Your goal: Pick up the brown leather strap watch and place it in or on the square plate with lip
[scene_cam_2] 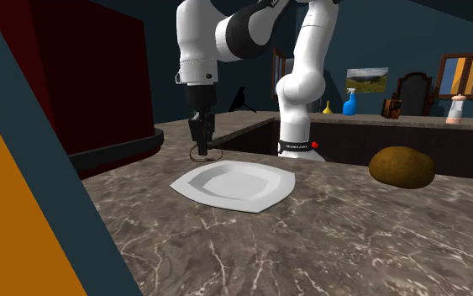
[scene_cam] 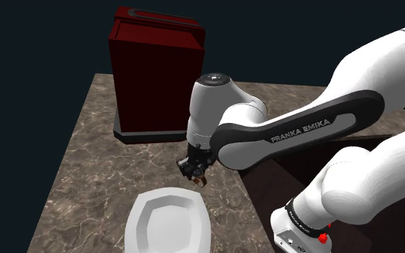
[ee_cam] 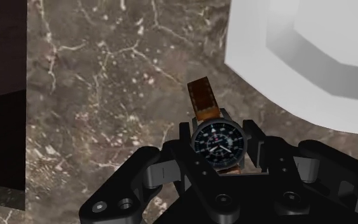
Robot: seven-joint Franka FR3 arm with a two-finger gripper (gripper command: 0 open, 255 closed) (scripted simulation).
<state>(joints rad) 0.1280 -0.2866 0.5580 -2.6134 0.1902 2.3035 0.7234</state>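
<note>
Shoulder view shows you "FRANKA EMIKA" in white letters on the arm (scene_cam: 299,129). Your gripper (ee_cam: 220,167) is clenched on the watch (ee_cam: 217,137), whose dark dial faces the wrist camera with a brown strap sticking out. The watch hangs over the marble counter (scene_cam: 93,180), just beside the white plate (scene_cam: 168,224). A dark red box (scene_cam: 154,72) stands behind. A brown lump (scene_cam_2: 402,166) lies well apart from the plate.

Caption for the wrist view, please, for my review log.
All-black two-finger gripper clasping a brown-strapped, dark-dialled watch over the brown marbled countertop, beside a white square lipped plate.
</note>
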